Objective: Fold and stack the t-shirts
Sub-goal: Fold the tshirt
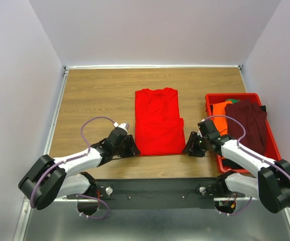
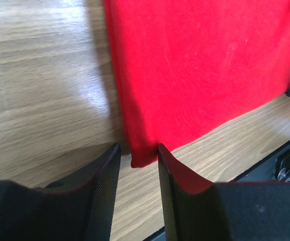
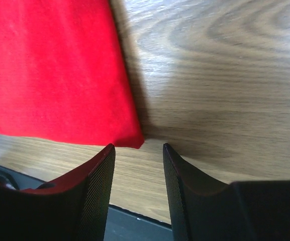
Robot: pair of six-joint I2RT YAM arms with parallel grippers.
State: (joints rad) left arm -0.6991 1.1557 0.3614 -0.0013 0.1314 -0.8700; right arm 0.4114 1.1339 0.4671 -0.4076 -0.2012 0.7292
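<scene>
Bare desk is lying open from 9 to 12 o'clock of the red t-shirt, leaving wide passage there. At 3 o'clock only a narrow strip of wood is separating that shirt from the red bin. The bin's wall and the heaped orange shirt and maroon shirt are blocking that flank. White walls are closing in the desk at 9, 12 and 3 o'clock. At 6 o'clock a black base rail is running near the hem. The left fingers are standing apart, the shirt's corner sitting at their gap. The right fingers are standing apart around the shirt's other corner.
</scene>
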